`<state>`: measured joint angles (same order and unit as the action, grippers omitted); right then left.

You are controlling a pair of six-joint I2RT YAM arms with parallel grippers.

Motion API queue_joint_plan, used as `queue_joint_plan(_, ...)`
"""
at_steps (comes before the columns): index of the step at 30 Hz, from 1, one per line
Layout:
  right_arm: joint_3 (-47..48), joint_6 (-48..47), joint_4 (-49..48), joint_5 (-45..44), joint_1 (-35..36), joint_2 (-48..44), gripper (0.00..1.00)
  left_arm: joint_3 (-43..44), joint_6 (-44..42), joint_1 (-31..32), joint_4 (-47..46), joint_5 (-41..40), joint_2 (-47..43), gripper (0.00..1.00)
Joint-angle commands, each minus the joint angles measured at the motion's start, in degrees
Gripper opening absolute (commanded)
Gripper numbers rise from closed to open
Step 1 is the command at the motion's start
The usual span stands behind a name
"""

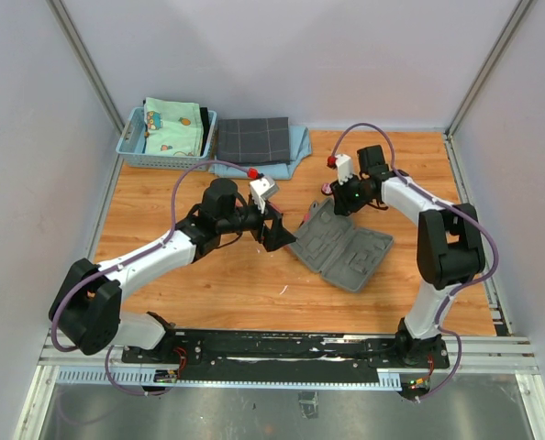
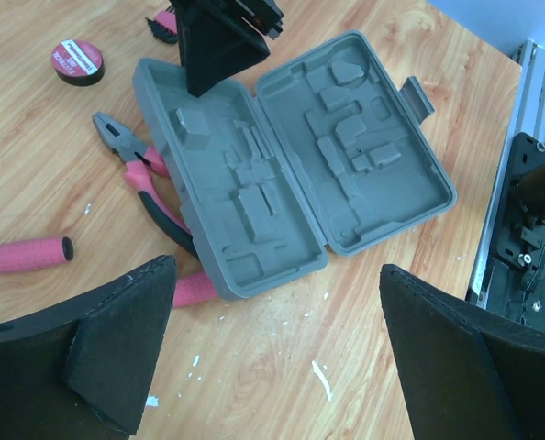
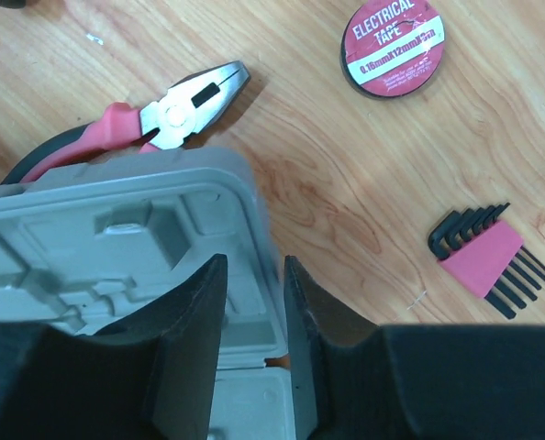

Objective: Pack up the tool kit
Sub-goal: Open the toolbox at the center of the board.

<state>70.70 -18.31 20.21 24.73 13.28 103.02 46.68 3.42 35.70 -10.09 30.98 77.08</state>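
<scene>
Two risks hung on the right gripper (image 3: 254, 312), pinched on the rim of the open tool kit case (image 2: 291, 174) lying mid-table: the thin hold could slip, and the pliers (image 2: 135, 165) lying partly under it could drag, while the left gripper (image 2: 274, 275) hovered wide open.

Left arm (image 1: 153, 252), right arm (image 1: 449, 243): white links, black joints, purple cable (image 1: 368, 126) looped along each; tool fingers (image 2: 116, 348) black wedges.
</scene>
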Motion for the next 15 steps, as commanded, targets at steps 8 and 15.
queue_joint_plan(8, 4.0, -2.4, 1.9, -0.1, 0.6, 5.3, 0.23, -0.4, 0.3, -0.7, -1.0, 1.1, -1.1, 0.96)
queue_joint_plan(15, 7.5, -0.3, 5.5, -0.5, 0.6, 6.0, 0.01, -0.4, 0.4, -0.9, -1.1, 1.3, -0.8, 0.96)
